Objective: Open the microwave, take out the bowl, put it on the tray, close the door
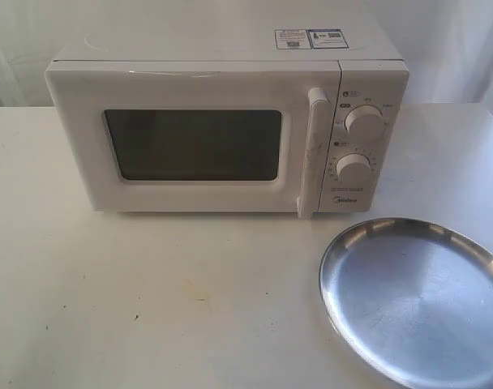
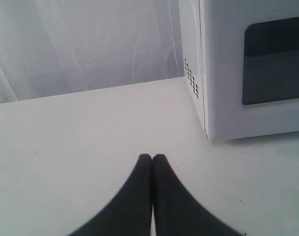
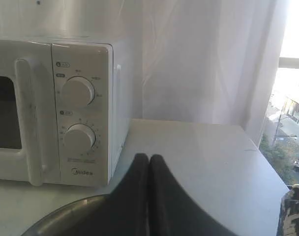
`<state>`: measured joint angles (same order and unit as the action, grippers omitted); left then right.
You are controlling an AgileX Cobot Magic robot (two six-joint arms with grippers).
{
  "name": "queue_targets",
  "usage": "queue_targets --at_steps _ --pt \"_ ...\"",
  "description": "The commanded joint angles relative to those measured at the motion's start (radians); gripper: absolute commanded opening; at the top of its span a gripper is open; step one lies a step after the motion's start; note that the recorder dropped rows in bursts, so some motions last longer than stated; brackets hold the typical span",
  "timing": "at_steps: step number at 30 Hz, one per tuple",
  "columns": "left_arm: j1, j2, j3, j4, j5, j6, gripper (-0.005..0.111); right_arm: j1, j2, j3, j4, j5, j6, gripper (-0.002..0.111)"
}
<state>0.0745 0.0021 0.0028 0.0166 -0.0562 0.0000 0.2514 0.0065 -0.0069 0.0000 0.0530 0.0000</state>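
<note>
The white microwave (image 1: 222, 121) stands at the back of the table with its door (image 1: 194, 146) closed and the vertical bar handle (image 1: 313, 150) at the door's right side. The silver tray (image 1: 417, 300) lies in front of it at the right and holds nothing. The bowl is hidden. My left gripper (image 2: 152, 157) is shut and holds nothing, over bare table off the microwave's (image 2: 248, 69) left corner. My right gripper (image 3: 148, 157) is also shut and holds nothing, above the tray's rim (image 3: 66, 214), short of the knob panel (image 3: 80, 108). Neither gripper shows in the exterior view.
Two round knobs (image 1: 365, 123) sit right of the handle. The white table (image 1: 149, 300) stretches in front of and beside the microwave. White curtains hang behind. A window with a street outside (image 3: 292, 108) lies past the table's right edge.
</note>
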Motion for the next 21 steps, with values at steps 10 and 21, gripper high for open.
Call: queue_targets --at_steps 10,21 --pt "-0.001 -0.002 -0.003 -0.008 -0.002 0.000 0.000 -0.003 -0.007 0.007 0.007 -0.196 0.100 0.000" --pt "-0.001 -0.002 -0.003 -0.008 -0.004 0.000 0.000 -0.003 -0.007 0.007 0.007 -0.198 0.277 0.000"
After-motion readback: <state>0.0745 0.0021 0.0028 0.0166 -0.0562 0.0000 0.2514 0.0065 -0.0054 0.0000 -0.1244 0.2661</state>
